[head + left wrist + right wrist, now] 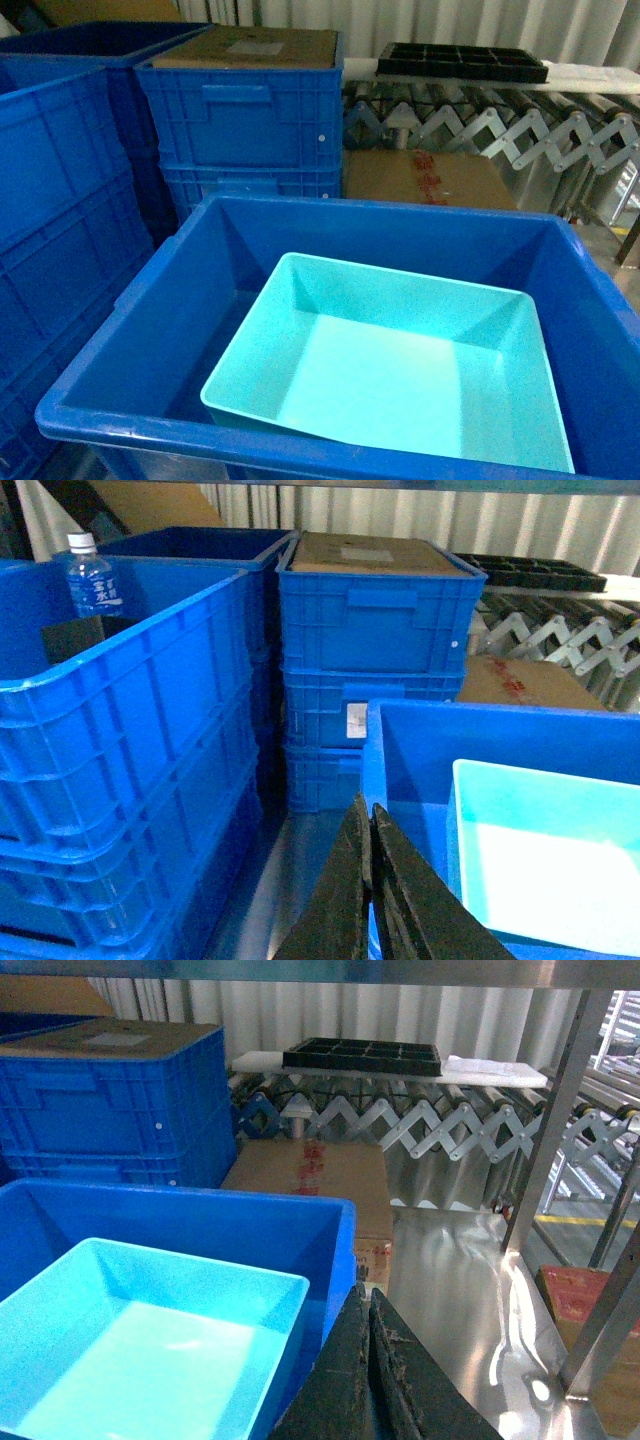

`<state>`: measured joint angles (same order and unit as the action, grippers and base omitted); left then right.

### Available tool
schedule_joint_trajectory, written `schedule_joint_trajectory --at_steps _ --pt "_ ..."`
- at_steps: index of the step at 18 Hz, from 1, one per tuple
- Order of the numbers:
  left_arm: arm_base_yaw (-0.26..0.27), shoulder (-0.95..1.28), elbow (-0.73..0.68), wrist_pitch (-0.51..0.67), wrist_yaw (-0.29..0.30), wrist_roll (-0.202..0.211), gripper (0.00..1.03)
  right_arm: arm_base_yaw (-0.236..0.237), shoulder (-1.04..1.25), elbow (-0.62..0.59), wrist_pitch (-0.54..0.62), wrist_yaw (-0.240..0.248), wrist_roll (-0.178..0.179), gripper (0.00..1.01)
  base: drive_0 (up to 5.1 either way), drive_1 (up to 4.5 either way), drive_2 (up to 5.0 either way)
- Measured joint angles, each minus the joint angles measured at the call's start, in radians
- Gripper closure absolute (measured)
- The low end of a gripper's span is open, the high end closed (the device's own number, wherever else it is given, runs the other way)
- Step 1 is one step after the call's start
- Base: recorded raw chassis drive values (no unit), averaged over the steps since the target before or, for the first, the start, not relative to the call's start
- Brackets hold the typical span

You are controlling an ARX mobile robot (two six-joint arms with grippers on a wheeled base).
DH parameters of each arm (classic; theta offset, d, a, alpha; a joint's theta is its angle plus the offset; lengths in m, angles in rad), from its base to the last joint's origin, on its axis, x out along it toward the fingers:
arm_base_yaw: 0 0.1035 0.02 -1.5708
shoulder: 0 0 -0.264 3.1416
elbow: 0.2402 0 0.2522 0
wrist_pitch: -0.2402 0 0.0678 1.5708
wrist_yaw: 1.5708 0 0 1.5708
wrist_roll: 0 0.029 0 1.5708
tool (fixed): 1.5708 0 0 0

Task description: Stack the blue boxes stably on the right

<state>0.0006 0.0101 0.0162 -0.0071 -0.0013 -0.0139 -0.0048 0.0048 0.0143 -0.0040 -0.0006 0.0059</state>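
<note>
One turquoise tub (pixel 400 370) sits tilted inside the big blue crate (pixel 130 330), probably awaiting pickup; left gripper (pixel 370 825) and right gripper (pixel 366 1305) both closed, empty.

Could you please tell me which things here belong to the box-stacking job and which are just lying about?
Part of the job:
turquoise tub, tilted inside the dark blue bin
left gripper, shut and empty
right gripper, shut and empty

Just lying about:
water bottle
black tray
cardboard box
stacked blue crates
</note>
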Motion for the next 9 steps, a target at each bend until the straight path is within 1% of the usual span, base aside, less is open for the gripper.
schedule_joint_trajectory --at_steps 1,2,3,4,5,6,7,8,9 --pt "-0.001 0.0 0.0 0.007 0.0 0.0 1.01 0.0 0.0 0.0 -0.001 0.0 -0.001 0.98 0.0 0.0 0.0" --pt "-0.001 0.0 0.0 0.002 0.001 0.0 0.94 0.0 0.0 0.0 0.0 0.0 0.0 0.83 0.0 0.0 0.0" --pt "-0.001 0.0 0.0 0.003 -0.001 0.0 0.85 0.0 0.0 0.0 -0.001 0.0 0.0 0.74 0.0 0.0 0.0" --pt "-0.001 0.0 0.0 0.003 0.001 0.0 0.79 0.0 0.0 0.0 0.0 0.0 0.0 0.7 0.0 0.0 0.0" --pt "-0.001 0.0 0.0 0.003 0.0 0.0 0.76 0.0 0.0 0.0 0.0 0.0 0.0 0.65 0.0 0.0 0.0" --pt "-0.001 0.0 0.0 0.003 0.0 0.0 0.68 0.0 0.0 0.0 0.0 0.0 0.0 0.58 0.0 0.0 0.0" --pt "-0.001 0.0 0.0 0.003 0.0 0.0 0.56 0.0 0.0 0.0 0.0 0.0 0.0 0.45 0.0 0.0 0.0" --pt "-0.001 0.0 0.0 0.003 0.0 0.0 0.4 0.0 0.0 0.0 0.0 0.0 0.0 0.3 0.0 0.0 0.0" --pt "-0.001 0.0 0.0 0.003 0.0 0.0 0.14 0.0 0.0 0.0 0.0 0.0 0.0 0.04 0.0 0.0 0.0"
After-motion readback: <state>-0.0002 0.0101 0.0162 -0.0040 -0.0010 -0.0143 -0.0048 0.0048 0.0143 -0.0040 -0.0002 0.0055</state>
